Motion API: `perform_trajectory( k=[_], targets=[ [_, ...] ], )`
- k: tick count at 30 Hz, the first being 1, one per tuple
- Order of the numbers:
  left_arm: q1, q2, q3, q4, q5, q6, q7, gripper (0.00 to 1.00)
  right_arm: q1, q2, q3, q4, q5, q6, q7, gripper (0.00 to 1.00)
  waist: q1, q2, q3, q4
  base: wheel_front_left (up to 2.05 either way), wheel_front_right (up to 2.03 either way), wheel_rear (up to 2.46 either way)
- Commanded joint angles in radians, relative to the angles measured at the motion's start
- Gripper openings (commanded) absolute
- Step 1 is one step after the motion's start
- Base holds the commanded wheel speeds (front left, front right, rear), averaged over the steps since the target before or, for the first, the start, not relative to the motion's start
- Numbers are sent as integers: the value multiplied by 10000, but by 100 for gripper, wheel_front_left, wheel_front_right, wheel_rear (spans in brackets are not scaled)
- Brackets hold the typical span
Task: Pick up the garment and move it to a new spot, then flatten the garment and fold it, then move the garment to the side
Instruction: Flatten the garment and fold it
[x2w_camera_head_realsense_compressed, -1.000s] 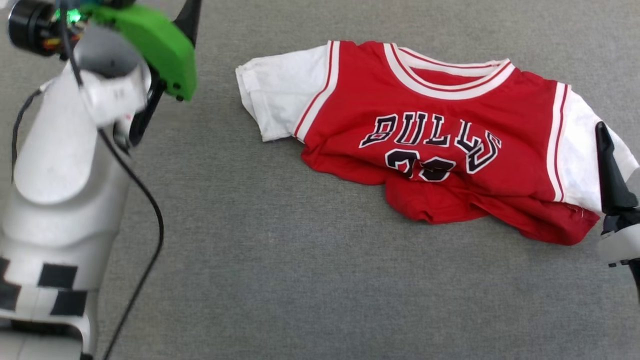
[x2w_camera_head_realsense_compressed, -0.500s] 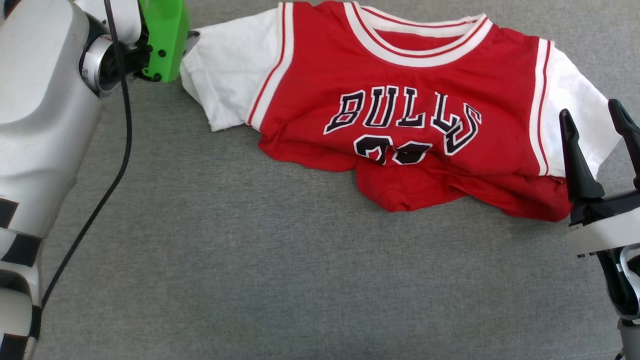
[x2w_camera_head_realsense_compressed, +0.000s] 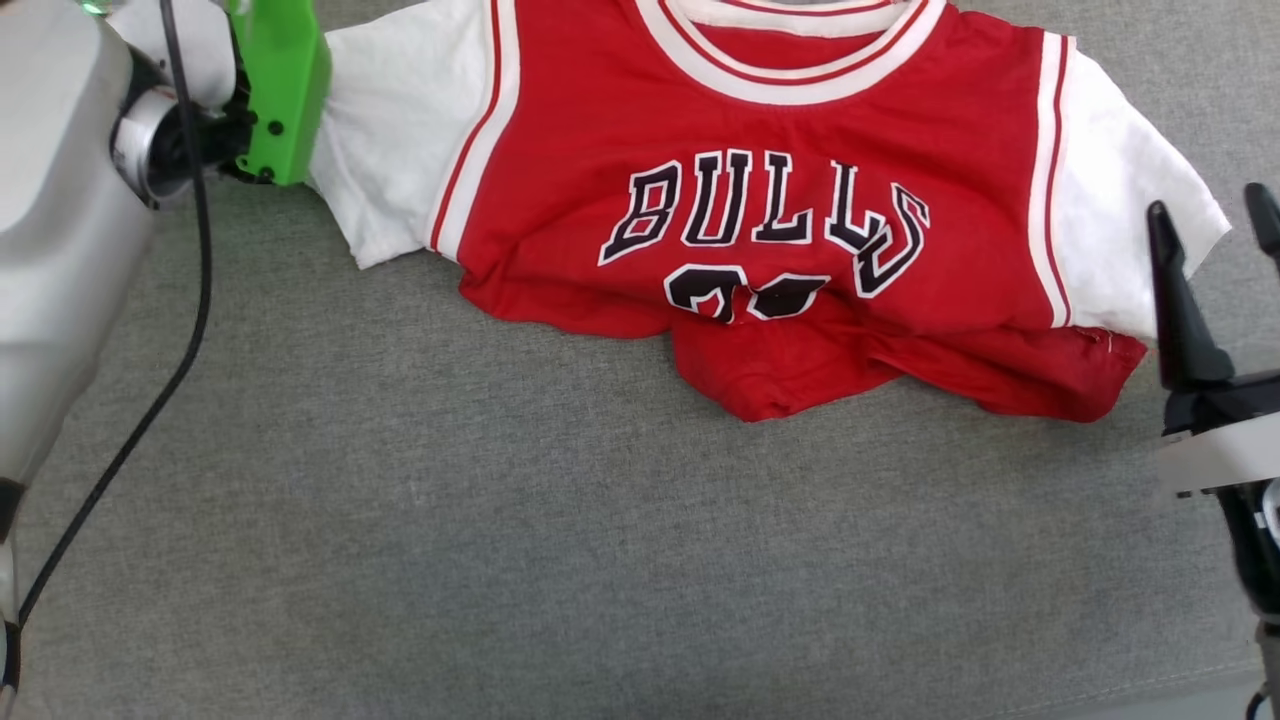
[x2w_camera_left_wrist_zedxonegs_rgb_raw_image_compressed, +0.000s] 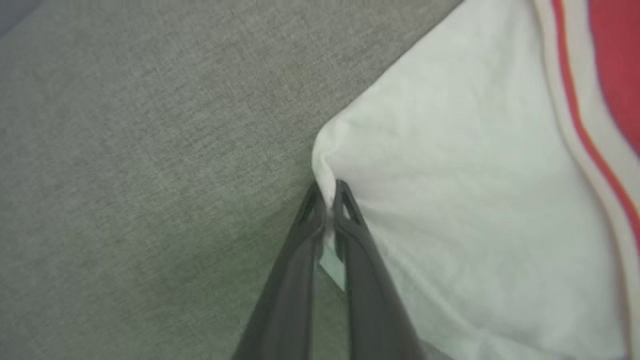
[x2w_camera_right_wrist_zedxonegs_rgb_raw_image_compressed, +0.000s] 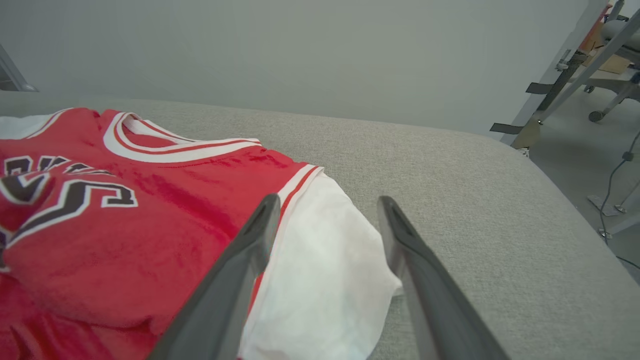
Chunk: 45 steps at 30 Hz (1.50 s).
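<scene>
Head view: the garment (x2w_camera_head_realsense_compressed: 760, 150) is lying chest-up on the grey desk (x2w_camera_head_realsense_compressed: 500, 520), collar toward the far side, its lower hem bunching up and half-hiding the number. The left arm's green wrist housing (x2w_camera_head_realsense_compressed: 280, 90) is sitting against the outer edge of the left sleeve (x2w_camera_head_realsense_compressed: 390, 150). The right pincer (x2w_camera_head_realsense_compressed: 1212, 215) is standing released, fingers spread, just beside the right sleeve (x2w_camera_head_realsense_compressed: 1120, 230). Left wrist view: the left pincer (x2w_camera_left_wrist_zedxonegs_rgb_raw_image_compressed: 330, 197) is clenching a thin fold at the sleeve's corner, with white cloth showing between the near-closed fingers. Right wrist view: the spread fingers are framing the right sleeve's end and gripping nothing; whether they are touching it cannot be told. Risk, as a judgement: the left bite is looking shallow, so the soft cloth may be slipping out on lifting. With one corner held, a pull is likely dragging the shirt sideways and deepening the bunching.
</scene>
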Motion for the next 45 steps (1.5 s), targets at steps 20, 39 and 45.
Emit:
perform_trajectory(
  k=[20,39,45],
  targets=[
    [489,1055,-703,-651,-884,-28,-3273,0,-2162,-4547,201,300,2751,-7,5063,100,0,-1,-1059,1940,0,0,0],
    [-332,212,-1251,-780,-572,-29,-4436,0,-5778,-4031,3361,4687,4007,-7,10247,100,0,-1,-95,2820,0,0,0],
    [-343,165,-1390,-635,-664,-29,-4680,0,-5302,-3799,4158,5491,4429,-7,10134,77,0,-1,-89,2802,0,0,0]
  ],
)
